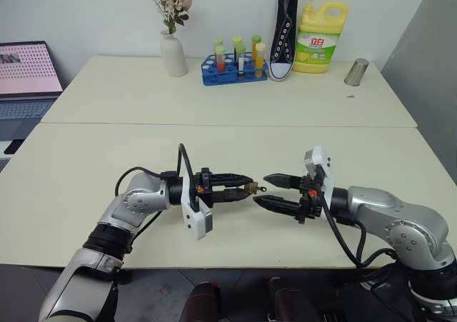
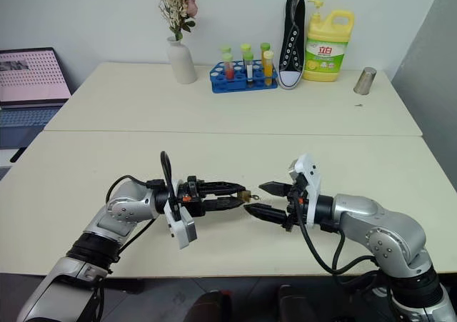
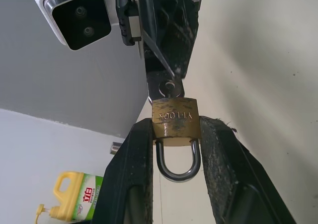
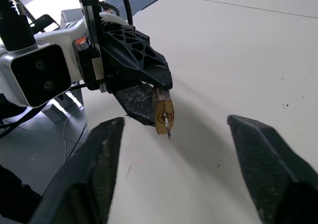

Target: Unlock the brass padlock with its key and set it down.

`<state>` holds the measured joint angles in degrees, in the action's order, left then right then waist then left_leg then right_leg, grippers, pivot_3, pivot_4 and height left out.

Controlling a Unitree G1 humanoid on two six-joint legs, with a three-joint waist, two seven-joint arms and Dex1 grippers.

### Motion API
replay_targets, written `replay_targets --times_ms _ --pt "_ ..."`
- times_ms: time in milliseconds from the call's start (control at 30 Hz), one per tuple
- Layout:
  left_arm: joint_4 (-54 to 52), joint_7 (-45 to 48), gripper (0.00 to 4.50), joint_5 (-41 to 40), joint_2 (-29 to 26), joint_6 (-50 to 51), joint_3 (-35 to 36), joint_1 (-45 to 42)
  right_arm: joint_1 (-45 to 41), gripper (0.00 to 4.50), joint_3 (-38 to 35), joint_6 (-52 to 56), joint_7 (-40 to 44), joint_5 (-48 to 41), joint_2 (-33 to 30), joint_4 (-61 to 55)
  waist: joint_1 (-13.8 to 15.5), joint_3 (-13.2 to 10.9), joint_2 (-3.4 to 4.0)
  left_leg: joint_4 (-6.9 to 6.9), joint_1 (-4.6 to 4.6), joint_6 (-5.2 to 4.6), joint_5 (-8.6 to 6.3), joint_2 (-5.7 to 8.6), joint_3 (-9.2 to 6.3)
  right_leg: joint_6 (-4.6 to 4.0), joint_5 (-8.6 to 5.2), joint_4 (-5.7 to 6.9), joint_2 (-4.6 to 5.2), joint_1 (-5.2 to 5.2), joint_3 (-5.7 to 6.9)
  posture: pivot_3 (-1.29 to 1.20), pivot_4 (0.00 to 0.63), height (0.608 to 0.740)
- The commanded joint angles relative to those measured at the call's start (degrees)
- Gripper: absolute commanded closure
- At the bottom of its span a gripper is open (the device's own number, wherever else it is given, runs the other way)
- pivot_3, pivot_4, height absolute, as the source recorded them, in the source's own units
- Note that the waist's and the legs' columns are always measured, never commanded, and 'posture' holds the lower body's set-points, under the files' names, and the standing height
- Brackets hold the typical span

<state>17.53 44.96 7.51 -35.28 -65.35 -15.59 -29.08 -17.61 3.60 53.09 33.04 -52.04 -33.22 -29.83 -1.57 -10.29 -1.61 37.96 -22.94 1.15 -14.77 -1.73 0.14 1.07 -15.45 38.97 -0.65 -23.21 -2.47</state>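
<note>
The left gripper [image 1: 246, 184] points across toward the right arm. Its 2 black jaws are pinched on the brass padlock [image 3: 175, 118], with only a narrow gap between them, just as wide as the lock. In the left wrist view the jaws squeeze the 2 sides of the gold body, and the silver shackle [image 3: 178, 163] hangs back between them, toward the wrist. The flat bottom of the lock faces away from the left arm.

The key [image 4: 167, 128] sticks out of that bottom face. It is thin and silver, and it points straight at the right arm. Lock and key make 1 line, about level, running from the left jaws toward the right ones. They are up in the air, above the bench [image 1: 86, 186], not lying on it.

The right gripper [image 1: 265, 190] points back at the left one, so the 2 meet tip to tip. Its jaws are apart and hold nothing. In the right wrist view the key is between the 2 black fingers [image 4: 92, 172] but farther out, past their tips. In the left eye view 1 fingertip is just beside the key, and I cannot tell if it touches.

The right arm is the one that has to reach the key. I think it needs to go a bit more toward the lock, so the key head sits between the jaws. Then they can close on it and turn. The key is very small, so it could slip out or get pushed crooked.
</note>
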Motion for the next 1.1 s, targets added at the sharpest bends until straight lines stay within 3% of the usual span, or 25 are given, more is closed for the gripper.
replay_targets --times_ms 33,200,233,500,700,933,1100 --pt "-1.72 -1.5 3.54 0.02 -0.71 -0.05 -0.09 -0.85 -1.31 2.47 -1.04 0.02 1.46 -1.13 0.1 -0.5 0.0 0.0 0.0 0.0 0.0 0.0 0.0 0.0 0.0 0.0 0.0 0.0 0.0 0.0 0.0 0.0 0.15 0.74" --pt "-2.05 -1.98 3.54 0.27 -0.99 0.16 -0.19 -0.68 -1.29 4.33 -1.6 0.61 2.09 -1.54 -0.43 -0.56 0.0 0.0 0.0 0.0 0.0 0.0 0.0 0.0 0.0 0.0 0.0 0.0 0.0 0.0 0.0 0.0 0.15 0.74" --pt "-2.11 -2.03 3.54 0.39 -1.06 0.19 -0.18 -0.63 -1.25 4.5 -1.9 0.76 2.19 -1.78 -0.6 -0.63 0.0 0.0 0.0 0.0 0.0 0.0 0.0 0.0 0.0 0.0 0.0 0.0 0.0 0.0 0.01 0.0 0.15 0.74" --pt "-2.58 -2.71 3.54 1.03 -1.42 0.25 -0.49 -0.35 -1.29 4.5 -3.23 2.18 2.08 -3.73 -0.53 -0.63 0.0 0.0 0.0 0.0 0.0 0.0 0.0 0.0 0.01 0.0 0.0 0.0 0.0 0.0 0.0 0.0 0.15 0.74" --pt "-2.62 -3.16 3.54 1.78 -1.78 -0.5 -0.88 -0.41 -4.27 4.5 -6.23 8.24 -1.7 -10.86 0.89 3.05 0.0 0.0 0.0 0.0 0.0 0.0 0.0 -0.02 0.01 -0.08 0.05 0.01 0.01 0.0 0.0 0.0 0.15 0.74" --pt "-2.54 -3.99 3.54 3.03 -2.04 -2.05 -1.64 -0.5 -10.2 4.5 -9.08 20.04 -12.45 -25.34 2.46 13.38 -0.07 0.0 0.0 -0.01 0.0 0.0 0.0 -0.03 0.01 -0.26 0.15 0.0 0.03 0.0 0.0 0.0 0.15 0.74" --pt "-2.41 -4.66 3.54 3.88 -2.19 -2.56 -1.9 -0.52 -13.05 4.5 -9.67 22.75 -21.11 -33.59 3.47 19.38 -0.11 0.0 0.01 -0.02 -0.02 0.0 0.0 -0.03 0.02 -0.26 0.15 0.0 0.17 -0.01 -0.01 0.0 0.15 0.74"
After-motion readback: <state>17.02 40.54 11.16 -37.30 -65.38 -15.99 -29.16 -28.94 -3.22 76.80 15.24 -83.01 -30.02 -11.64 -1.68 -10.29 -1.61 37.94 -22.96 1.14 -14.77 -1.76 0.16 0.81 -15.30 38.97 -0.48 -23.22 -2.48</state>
